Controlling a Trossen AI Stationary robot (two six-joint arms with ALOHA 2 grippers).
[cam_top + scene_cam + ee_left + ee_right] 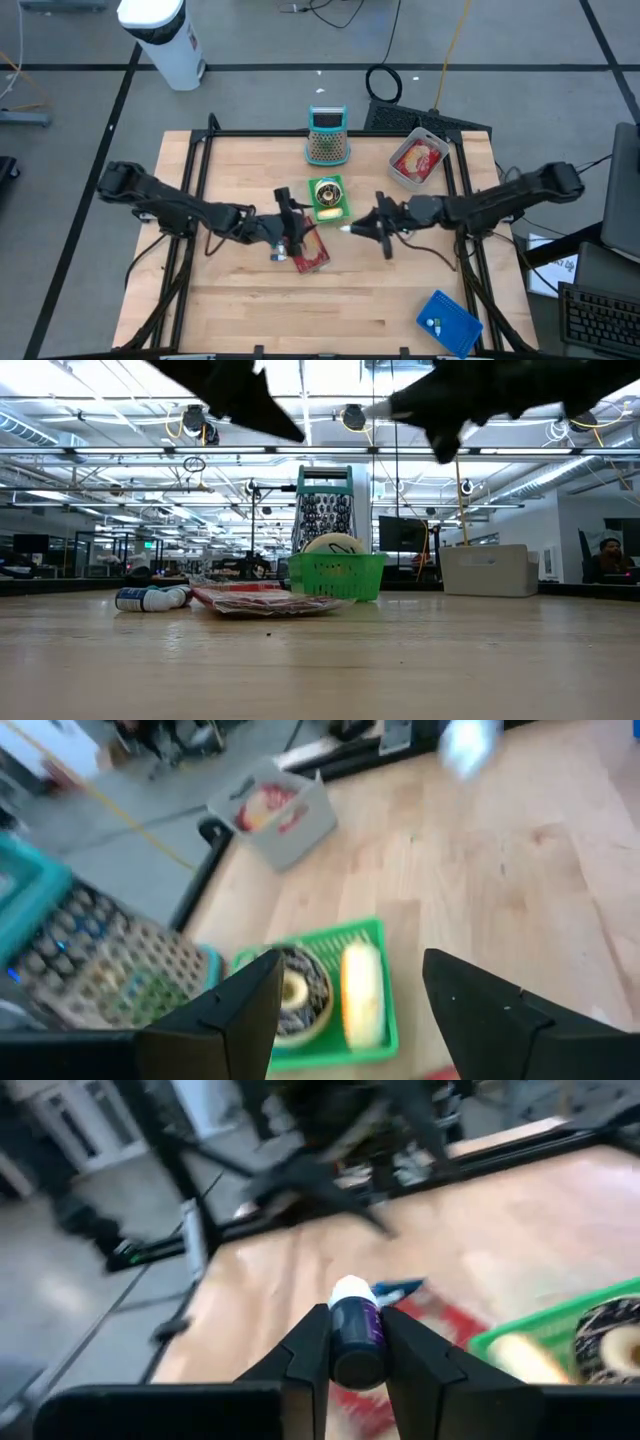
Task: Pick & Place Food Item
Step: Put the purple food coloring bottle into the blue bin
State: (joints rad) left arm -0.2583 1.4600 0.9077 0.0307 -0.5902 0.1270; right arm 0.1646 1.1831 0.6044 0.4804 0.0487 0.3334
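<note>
Between the right end effector's (356, 1342) clamped fingers sits a purple bottle (355, 1330).

No text, label or number reads clearly — none legible.

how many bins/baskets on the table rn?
3. A green basket at the table's middle, holding food, a grey bin near the far right corner with a red packet inside, and a blue basket near the front right corner. None look hidden.

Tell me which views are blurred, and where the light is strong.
Right wrist view: background smeared, only the bottle in the right gripper sharp. Left wrist view: basket and grater soft. Low view: bright ceiling lights, arms dark silhouettes. High view: even, sharp.
</note>
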